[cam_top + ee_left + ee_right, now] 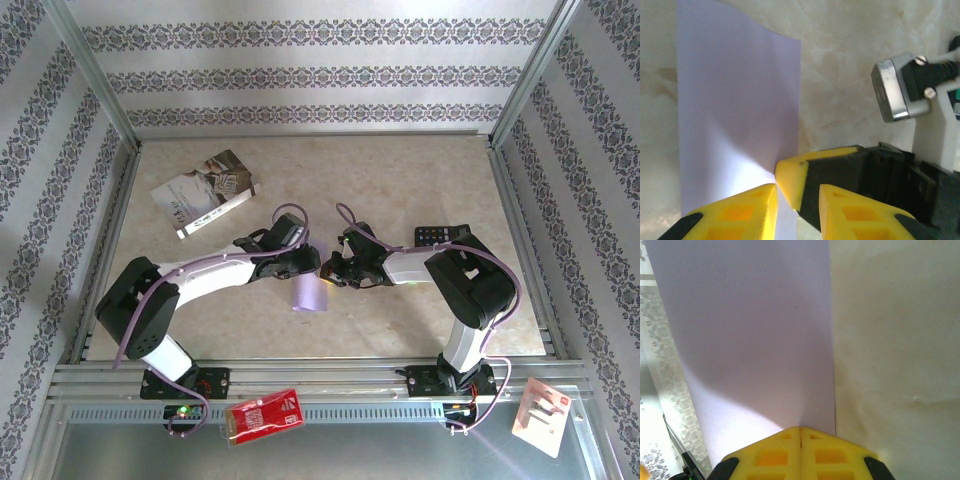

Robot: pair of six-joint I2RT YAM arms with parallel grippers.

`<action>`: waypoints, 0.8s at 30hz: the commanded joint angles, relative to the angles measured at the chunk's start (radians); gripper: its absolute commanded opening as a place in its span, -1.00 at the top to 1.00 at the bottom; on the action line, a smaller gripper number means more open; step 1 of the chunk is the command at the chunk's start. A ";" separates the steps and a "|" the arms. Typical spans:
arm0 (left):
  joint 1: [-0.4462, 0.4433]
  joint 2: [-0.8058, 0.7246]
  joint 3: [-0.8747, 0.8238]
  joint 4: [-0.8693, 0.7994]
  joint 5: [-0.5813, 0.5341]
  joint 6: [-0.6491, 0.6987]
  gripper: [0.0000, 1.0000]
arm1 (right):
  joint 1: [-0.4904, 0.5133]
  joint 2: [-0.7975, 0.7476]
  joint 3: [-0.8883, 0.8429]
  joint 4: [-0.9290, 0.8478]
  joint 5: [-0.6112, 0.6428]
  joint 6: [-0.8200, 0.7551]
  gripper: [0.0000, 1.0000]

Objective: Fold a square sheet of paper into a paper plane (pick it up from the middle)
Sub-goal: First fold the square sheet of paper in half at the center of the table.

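Closest to the lens in the left wrist view, the left gripper (797,200) has its yellow fingers (735,215) spread with a clear gap between them. Into that gap reach the near corner of the square sheet of paper (735,100) and the yellow tip of the right gripper (789,179), which comes in from the right. The right gripper is pressed together on the sheet's edge, pinching it; in its own wrist view the lilac paper fans out straight ahead of the closed tips. Whether the left fingers touch the paper I cannot tell. From above, the two arms meet nose to nose over the middle of the desk (400,180), a little toward its near edge. The sheet hangs just below that meeting point, seemingly off the surface and well apart from the printed booklet (205,192) near the far left corner. The sheet looks longer than wide, its long axis running away from both grippers, so the free paper lies ahead of the fingers. Both arms are equally near it. The likely next move is for the left gripper to close, and that depends on catching paper beside the right tip rather than the tip itself.
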 commanded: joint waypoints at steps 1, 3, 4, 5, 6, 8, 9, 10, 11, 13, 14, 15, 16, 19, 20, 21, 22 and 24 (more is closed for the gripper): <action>0.034 0.045 -0.021 0.072 0.067 0.016 0.48 | 0.009 0.112 -0.074 -0.217 0.171 -0.005 1.00; 0.046 0.074 -0.023 0.075 0.073 0.023 0.50 | 0.009 0.115 -0.073 -0.220 0.172 -0.005 1.00; 0.051 0.083 -0.030 0.082 0.077 0.022 0.50 | 0.007 0.115 -0.073 -0.220 0.172 -0.004 1.00; 0.056 0.093 -0.040 0.091 0.080 0.020 0.51 | 0.008 0.114 -0.074 -0.222 0.174 -0.004 1.00; 0.061 0.099 -0.052 0.099 0.081 0.016 0.51 | 0.008 0.112 -0.074 -0.222 0.175 -0.005 1.00; 0.083 0.108 -0.081 0.122 0.091 0.008 0.52 | 0.008 0.112 -0.076 -0.223 0.177 -0.005 1.00; 0.092 0.109 -0.096 0.131 0.091 0.014 0.52 | 0.008 0.113 -0.077 -0.223 0.177 -0.005 1.00; 0.099 0.110 -0.106 0.135 0.088 0.020 0.52 | 0.008 0.114 -0.076 -0.225 0.177 -0.006 1.00; 0.105 0.114 -0.110 0.130 0.085 0.026 0.52 | 0.008 0.115 -0.076 -0.226 0.176 -0.008 1.00; 0.112 0.120 -0.118 0.131 0.093 0.039 0.51 | 0.007 0.114 -0.078 -0.228 0.178 -0.008 1.00; 0.113 0.121 -0.117 0.126 0.093 0.044 0.52 | 0.007 0.114 -0.078 -0.230 0.179 -0.010 1.00; 0.115 0.119 -0.119 0.128 0.097 0.045 0.50 | 0.006 0.112 -0.078 -0.231 0.181 -0.010 1.00; 0.115 0.115 -0.115 0.129 0.100 0.045 0.49 | 0.006 0.110 -0.079 -0.233 0.183 -0.011 1.00; 0.116 0.082 -0.091 0.136 0.131 0.047 0.45 | 0.007 0.105 -0.081 -0.235 0.185 -0.013 1.00; 0.117 0.072 -0.075 0.141 0.146 0.049 0.43 | 0.006 0.103 -0.082 -0.236 0.186 -0.012 1.00; 0.117 0.068 -0.058 0.147 0.167 0.053 0.42 | 0.005 0.102 -0.082 -0.236 0.185 -0.013 1.00; 0.118 0.067 -0.043 0.148 0.181 0.055 0.42 | 0.005 0.101 -0.082 -0.236 0.184 -0.015 1.00; 0.130 0.083 -0.017 0.135 0.193 0.057 0.42 | 0.005 0.101 -0.084 -0.233 0.185 -0.015 1.00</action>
